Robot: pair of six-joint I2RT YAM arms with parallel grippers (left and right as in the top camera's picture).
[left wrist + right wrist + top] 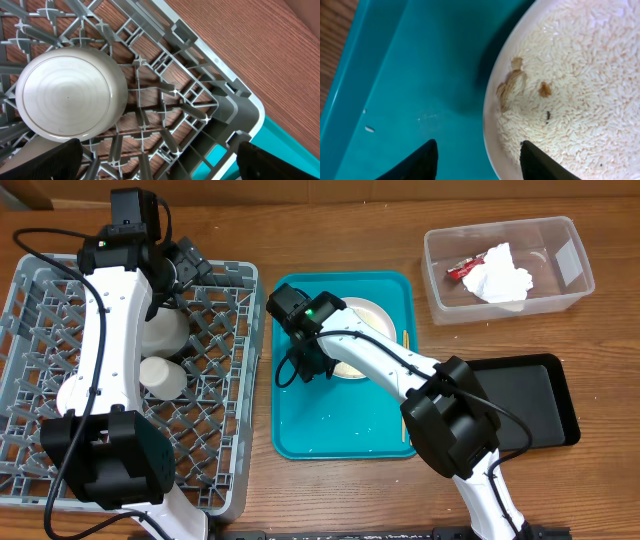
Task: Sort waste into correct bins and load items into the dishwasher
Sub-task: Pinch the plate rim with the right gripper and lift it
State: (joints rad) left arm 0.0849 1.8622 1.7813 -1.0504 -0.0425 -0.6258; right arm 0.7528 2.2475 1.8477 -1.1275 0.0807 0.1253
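A round white-pink plate [365, 315] heaped with rice [580, 85] and a few brown scraps lies on the teal tray [330, 425]. My right gripper [310, 365] is open and straddles the plate's left rim [490, 125]. One finger stands over the tray and the other over the rice, with a gap on the tray side. My left gripper [160, 170] hangs wide open and holds nothing, over the dish rack [215, 430]. An upturned off-white bowl [65, 95] and a white cup [163, 377] stand in the rack. Chopsticks [403, 420] lie along the tray's right edge.
The clear tub [440, 300] at the back right holds a crumpled napkin [500, 275] and a red-and-white wrapper [462, 268]. A black tray [540, 395] sits to the right of the teal tray. A few loose rice grains [369, 129] lie on the teal tray.
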